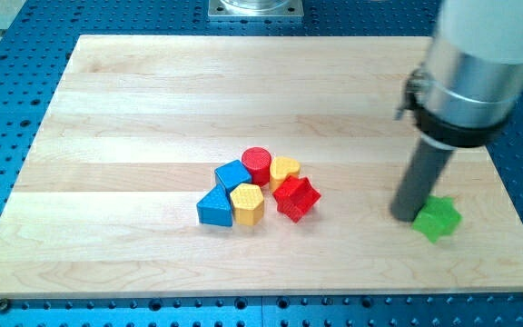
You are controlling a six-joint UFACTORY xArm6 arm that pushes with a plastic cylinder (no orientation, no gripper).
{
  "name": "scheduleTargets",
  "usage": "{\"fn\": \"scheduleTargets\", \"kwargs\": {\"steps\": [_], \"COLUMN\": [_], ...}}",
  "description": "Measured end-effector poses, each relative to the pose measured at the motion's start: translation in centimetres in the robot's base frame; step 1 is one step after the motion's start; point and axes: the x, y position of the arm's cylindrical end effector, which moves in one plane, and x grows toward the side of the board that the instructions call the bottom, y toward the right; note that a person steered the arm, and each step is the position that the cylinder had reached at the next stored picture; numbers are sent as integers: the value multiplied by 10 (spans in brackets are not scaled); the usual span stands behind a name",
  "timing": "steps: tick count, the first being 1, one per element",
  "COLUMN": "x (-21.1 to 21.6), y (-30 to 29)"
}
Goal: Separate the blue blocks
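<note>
Two blue blocks sit in a tight cluster near the board's middle: a blue cube (231, 174) and, just below it, a blue triangular block (213, 208). They touch each other. A red cylinder (256, 164), a yellow hexagonal block (247, 203), a yellow rounded block (285, 170) and a red star block (297, 197) are packed against them. My tip (404, 215) is far to the view's right of the cluster, touching the left side of a green star block (438, 218).
The wooden board (152, 100) lies on a blue perforated table (7, 109). The arm's grey and white body (479, 64) hangs over the board's upper right. A metal base plate (255, 8) sits at the view's top edge.
</note>
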Motion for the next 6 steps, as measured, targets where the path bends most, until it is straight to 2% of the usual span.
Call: {"fn": "scheduleTargets", "kwargs": {"steps": [1, 2, 3, 4, 5, 6], "x": [30, 8, 61, 37, -7, -14], "y": [4, -48, -149, -246, -291, -275]}}
